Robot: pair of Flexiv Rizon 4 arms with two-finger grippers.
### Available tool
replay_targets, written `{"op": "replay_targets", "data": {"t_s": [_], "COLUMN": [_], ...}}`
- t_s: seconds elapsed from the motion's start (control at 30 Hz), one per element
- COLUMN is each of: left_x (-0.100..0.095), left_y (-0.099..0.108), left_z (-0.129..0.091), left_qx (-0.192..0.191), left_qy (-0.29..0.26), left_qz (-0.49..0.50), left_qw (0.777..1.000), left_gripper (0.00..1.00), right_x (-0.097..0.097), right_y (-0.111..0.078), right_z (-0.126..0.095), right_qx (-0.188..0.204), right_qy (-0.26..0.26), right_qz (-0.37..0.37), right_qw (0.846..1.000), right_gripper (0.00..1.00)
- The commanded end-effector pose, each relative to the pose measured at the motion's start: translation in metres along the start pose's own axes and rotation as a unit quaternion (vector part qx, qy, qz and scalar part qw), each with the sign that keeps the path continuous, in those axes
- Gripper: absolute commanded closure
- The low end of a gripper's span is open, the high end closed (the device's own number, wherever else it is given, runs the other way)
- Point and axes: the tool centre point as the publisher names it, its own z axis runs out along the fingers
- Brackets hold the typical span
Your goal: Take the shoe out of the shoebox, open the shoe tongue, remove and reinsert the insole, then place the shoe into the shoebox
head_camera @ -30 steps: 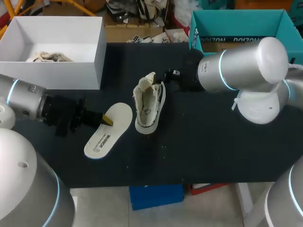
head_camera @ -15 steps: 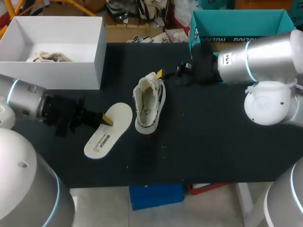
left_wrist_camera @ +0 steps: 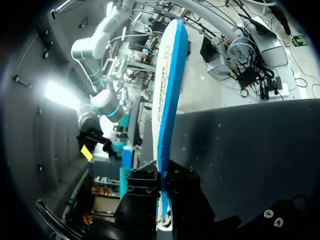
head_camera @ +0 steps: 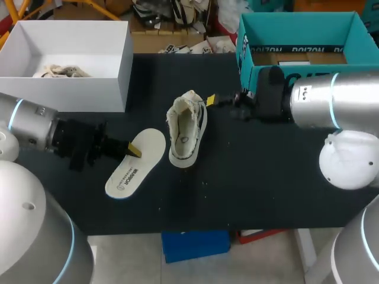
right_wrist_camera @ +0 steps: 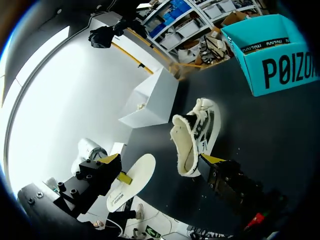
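**Shoe out, insole out**

Shoe [head_camera: 185, 131] lies mid-tabletop, opened wide. Left gripper [head_camera: 133, 150] pinches the insole [head_camera: 127, 171] just left of it. Right gripper [head_camera: 210, 99] sits at the shoe's far-right side; it is open and empty. Reinserting and boxing remain.

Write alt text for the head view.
The left pincer holds a white insole beside a white shoe on the black table. The right pincer is close to the shoe's far end; an open white shoebox stands at the far left.
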Motion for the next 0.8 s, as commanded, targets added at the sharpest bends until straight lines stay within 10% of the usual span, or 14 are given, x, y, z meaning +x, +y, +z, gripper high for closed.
{"op": "replay_targets", "data": {"t_s": [0.03,0.8], "left_x": [0.0,0.0], "left_y": [0.0,0.0], "left_z": [0.001,0.001], "left_qx": [-0.001,-0.001], "left_qy": [0.001,0.001], "left_qz": [0.001,0.001], "left_qw": [1.0,1.0], "left_gripper": [1.0,1.0], "right_x": [0.007,0.001], "right_y": [-0.017,-0.069], "right_z": [-0.026,-0.065], "right_qx": [-0.028,-0.056], "right_qy": [-0.032,-0.091], "right_qz": [0.006,0.06], "right_qw": [0.999,0.992], "right_gripper": [0.0,0.0]}}
